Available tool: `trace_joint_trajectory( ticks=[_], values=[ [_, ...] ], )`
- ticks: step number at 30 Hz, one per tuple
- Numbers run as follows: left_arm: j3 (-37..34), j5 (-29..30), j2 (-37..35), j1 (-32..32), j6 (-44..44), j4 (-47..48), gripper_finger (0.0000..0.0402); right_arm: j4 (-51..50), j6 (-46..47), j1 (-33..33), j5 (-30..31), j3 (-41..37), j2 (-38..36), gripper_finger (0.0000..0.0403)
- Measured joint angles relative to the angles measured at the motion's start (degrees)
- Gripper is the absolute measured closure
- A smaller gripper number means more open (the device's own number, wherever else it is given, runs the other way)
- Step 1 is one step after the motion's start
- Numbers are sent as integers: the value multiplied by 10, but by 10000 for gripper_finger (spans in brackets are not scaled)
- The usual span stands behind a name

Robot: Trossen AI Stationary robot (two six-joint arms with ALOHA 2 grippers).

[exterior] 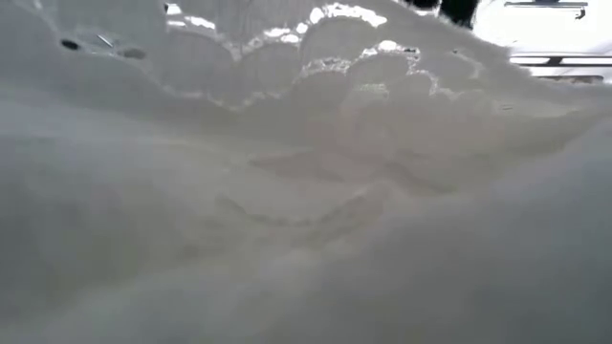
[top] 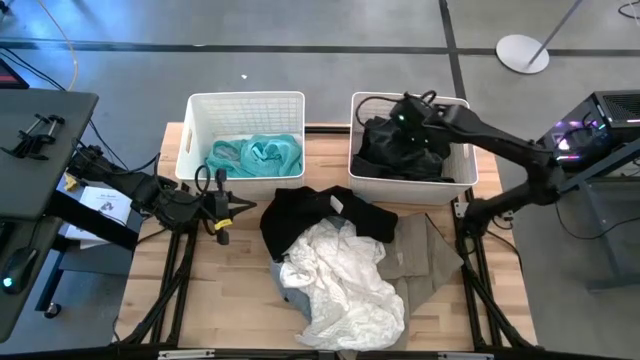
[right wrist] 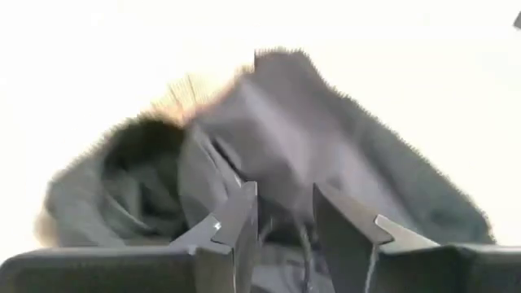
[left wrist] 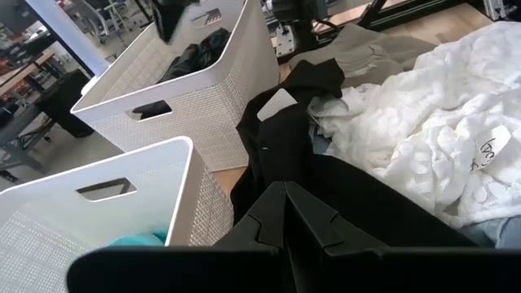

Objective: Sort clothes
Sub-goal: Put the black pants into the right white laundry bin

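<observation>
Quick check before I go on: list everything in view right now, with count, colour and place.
White baskets: two, at the table's far edge, left and right.
Teal garment: one, in the left basket.
Black garment: at least one, in the right basket.
Black garment on the table: one, top of the pile.
White garment: one, pile centre.
Beige garment: one, right of the white one.
Light blue denim: an edge under the white one.
Table: wooden.
Left gripper: shut, beside the pile.
Right gripper: open, over the right basket.
</observation>
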State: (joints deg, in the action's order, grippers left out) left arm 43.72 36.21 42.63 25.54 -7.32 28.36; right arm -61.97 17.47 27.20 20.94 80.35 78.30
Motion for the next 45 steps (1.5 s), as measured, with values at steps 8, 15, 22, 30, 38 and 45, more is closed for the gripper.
trace_joint_trajectory(
  ticks=[8, 15, 22, 30, 38, 45],
  values=[
    [0, 0, 0, 0, 4, 1, 401, 18, 17, -187, 139, -18, -42, 303],
    [0, 0, 0, 0, 11, 8, 401, 102, 66, -370, 184, -114, -41, 304],
    [0, 0, 0, 0, 7, 8, 401, 258, 99, -479, 60, -202, -41, 304],
    [0, 0, 0, 0, 7, 6, 401, 378, 192, -507, 13, -287, -41, 296],
    [0, 0, 0, 0, -3, 6, 401, 293, 216, -493, 59, -284, -38, 216],
    [0, 0, 0, 0, -2, 4, 402, 247, 204, -473, 89, -287, 21, 156]
  ],
)
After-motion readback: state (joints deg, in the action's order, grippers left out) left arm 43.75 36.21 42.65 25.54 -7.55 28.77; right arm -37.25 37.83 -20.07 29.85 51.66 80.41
